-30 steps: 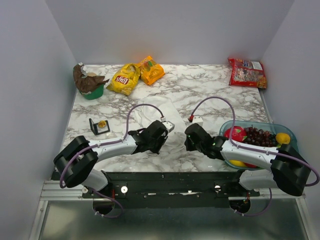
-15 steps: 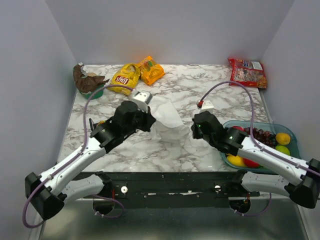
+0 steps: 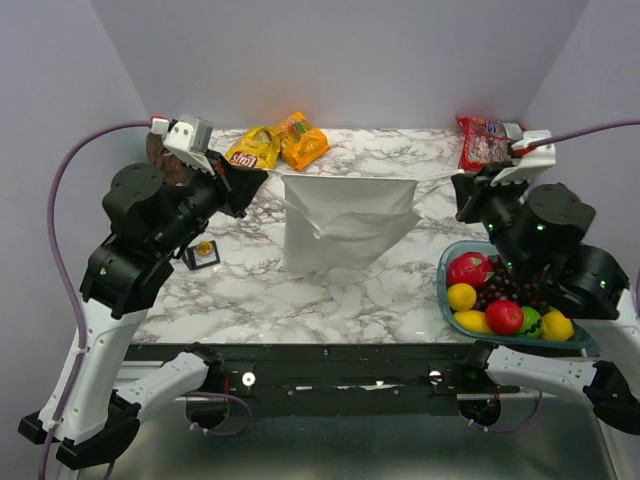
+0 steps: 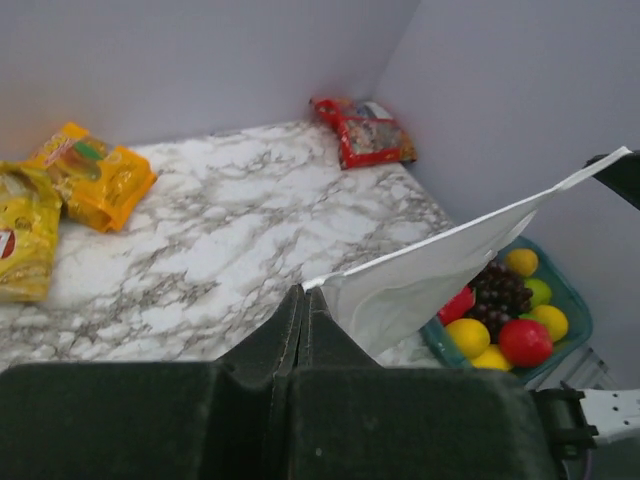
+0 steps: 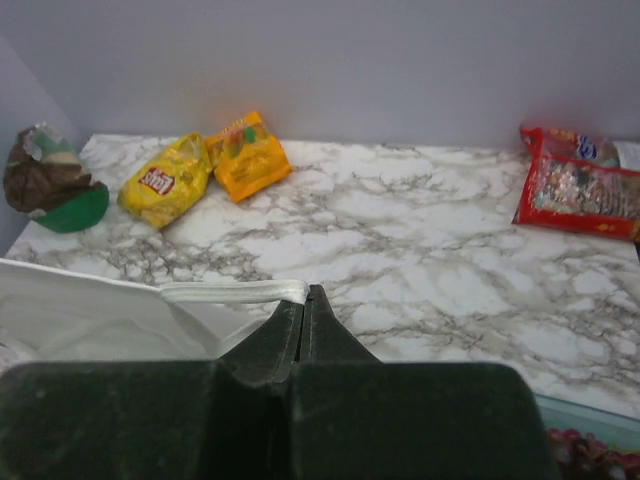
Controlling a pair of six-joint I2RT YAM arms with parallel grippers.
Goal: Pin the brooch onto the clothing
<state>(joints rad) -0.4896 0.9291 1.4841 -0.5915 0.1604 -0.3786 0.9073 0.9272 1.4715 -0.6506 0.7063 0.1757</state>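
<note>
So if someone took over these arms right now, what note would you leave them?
Left gripper: shut on one top corner of the white garment.
Right gripper: shut on the other top corner; the garment hangs spread between them above the table.
Brooch: on the table's left side, at the small black frame, not picked up.
Done: garment held up and spread. Left: fetch the brooch and pin it on.

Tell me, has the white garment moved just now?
Yes. The white garment lay crumpled on the marble table; now it hangs stretched between left gripper and right gripper, top edge level with the yellow chip bag.
</note>
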